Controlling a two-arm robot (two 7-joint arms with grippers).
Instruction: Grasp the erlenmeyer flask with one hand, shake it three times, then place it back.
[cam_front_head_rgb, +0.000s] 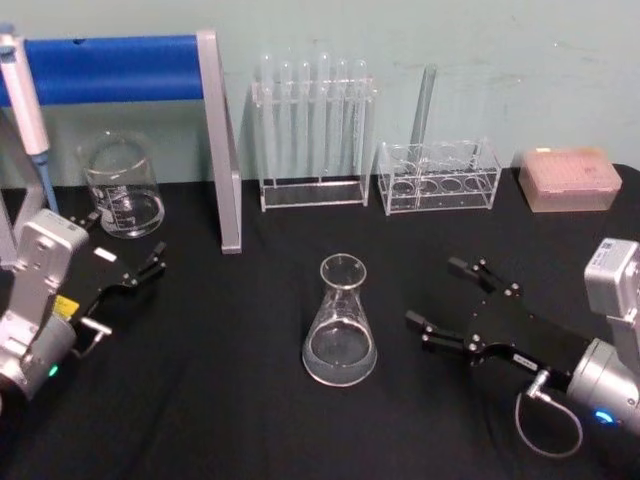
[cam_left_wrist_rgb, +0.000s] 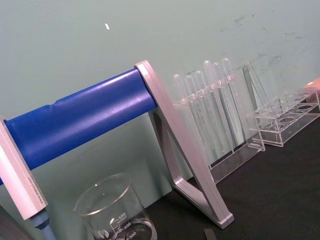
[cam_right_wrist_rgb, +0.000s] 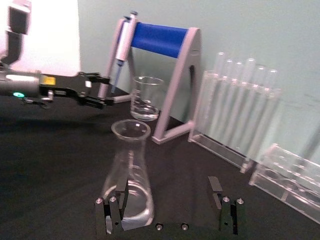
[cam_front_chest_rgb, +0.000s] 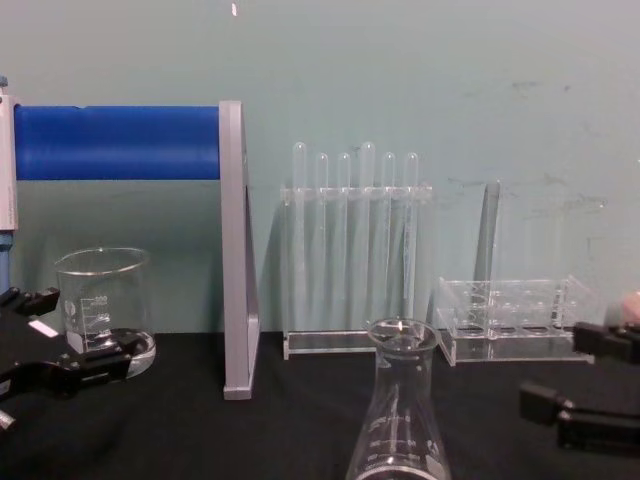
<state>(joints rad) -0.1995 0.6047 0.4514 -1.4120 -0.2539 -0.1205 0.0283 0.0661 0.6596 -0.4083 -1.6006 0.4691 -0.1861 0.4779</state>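
Left hand (cam_front_head_rgb: 152, 262) parked near the tabletop's (cam_front_head_rgb: 250, 400) left edge, just in front of the beaker (cam_front_head_rgb: 122, 187), fingers apart and holding nothing. Erlenmeyer flask (cam_front_head_rgb: 340, 325) stands upright mid-tabletop toward the front edge, untouched. Right hand (cam_front_head_rgb: 438, 293) sits just right of it, fingers apart, flask off-centre to the gap. Best bet is to line up first, go in level, then close gently on the neck below the rim without nudging it over.

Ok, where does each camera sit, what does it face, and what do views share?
Head: high, looking down at the table; erlenmeyer flask central, left gripper and right gripper flanking, both open.
Chest: low, looking across the table; both grippers at its edges.
Left wrist: faces the blue stand and beaker.
Right wrist: faces the flask past its own fingers.
Shared: flask and left gripper, in head and right wrist.
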